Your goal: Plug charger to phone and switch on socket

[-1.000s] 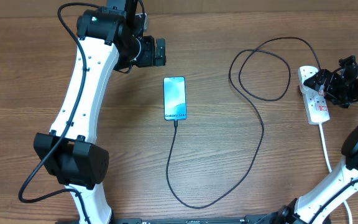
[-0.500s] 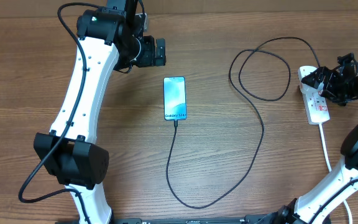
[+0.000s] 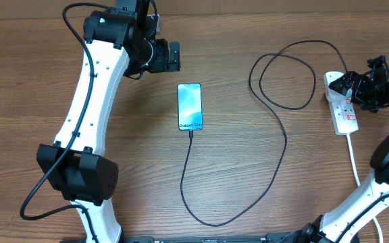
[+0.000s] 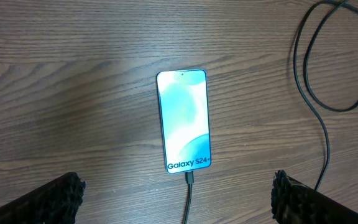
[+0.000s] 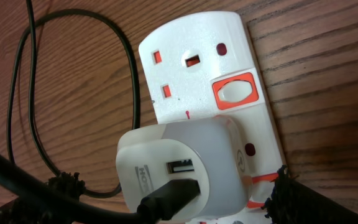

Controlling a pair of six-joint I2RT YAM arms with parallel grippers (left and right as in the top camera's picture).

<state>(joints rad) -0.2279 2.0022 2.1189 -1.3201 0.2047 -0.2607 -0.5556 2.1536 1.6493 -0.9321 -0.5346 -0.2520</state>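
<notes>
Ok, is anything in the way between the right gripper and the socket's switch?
Partly. The white adapter plugged into the socket stands up right beside its switch, hiding all but an orange edge. The other switch lies bare.

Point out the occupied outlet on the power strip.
The lower one in the right wrist view, covered by the white USB adapter carrying the black cable; the outlet above it shows bare holes.

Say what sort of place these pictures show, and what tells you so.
Probably a robotics lab test bench, not a home: two white robot arms stand at a wooden table, with a phone, its charger and a socket strip laid out.
</notes>
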